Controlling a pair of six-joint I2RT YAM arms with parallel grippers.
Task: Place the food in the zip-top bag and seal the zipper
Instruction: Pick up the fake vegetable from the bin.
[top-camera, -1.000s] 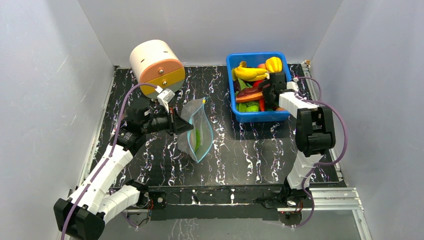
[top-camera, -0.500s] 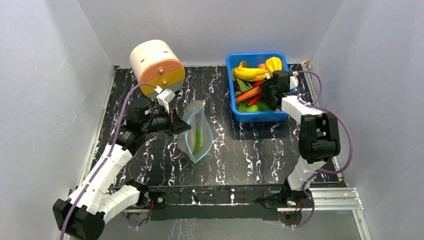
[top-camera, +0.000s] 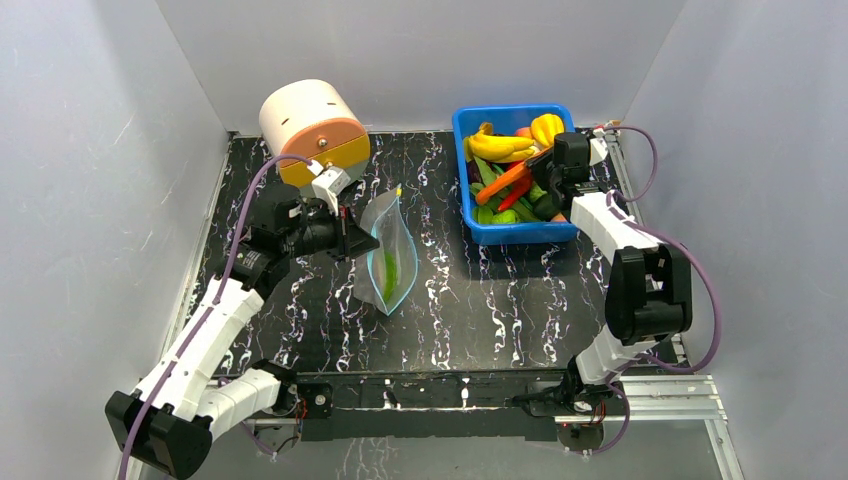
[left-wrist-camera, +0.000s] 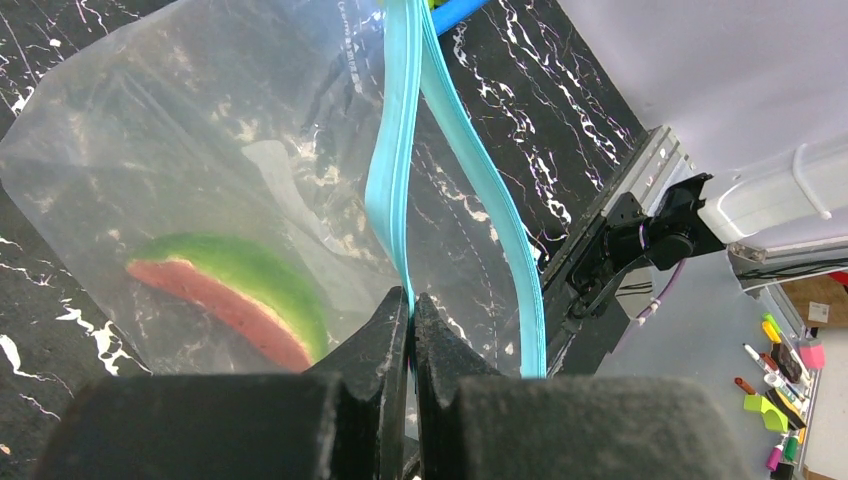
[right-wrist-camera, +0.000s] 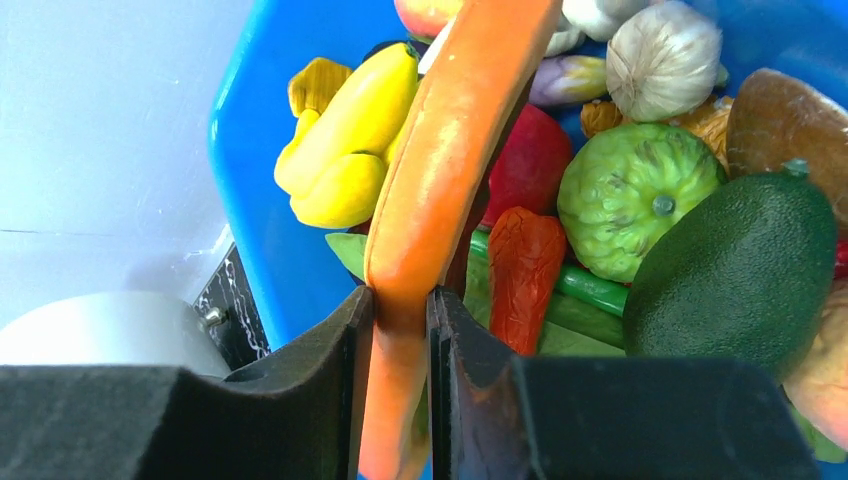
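The clear zip-top bag (top-camera: 388, 255) stands on the black marbled table, held up by my left gripper (top-camera: 350, 243), which is shut on its teal-blue zipper (left-wrist-camera: 400, 160) strip. The bag's mouth gapes, and a green and red watermelon slice (left-wrist-camera: 235, 295) lies inside. My right gripper (right-wrist-camera: 400, 300) is shut on a long orange carrot (right-wrist-camera: 450, 150), raised over the blue bin (top-camera: 465, 190). More food fills the bin: bananas (top-camera: 497, 146), a yellow pepper (top-camera: 547, 128), a dark avocado (right-wrist-camera: 735, 270), a green bumpy fruit (right-wrist-camera: 630, 195), a red piece (right-wrist-camera: 525, 270).
A white and orange cylinder appliance (top-camera: 312, 130) stands at the back left, just behind the left arm. White walls close in the table on three sides. A metal rail (top-camera: 640, 395) runs along the near edge.
The right gripper has closed on the orange carrot and lifted it up over the bin. The left gripper has shifted the bag's mouth a little.
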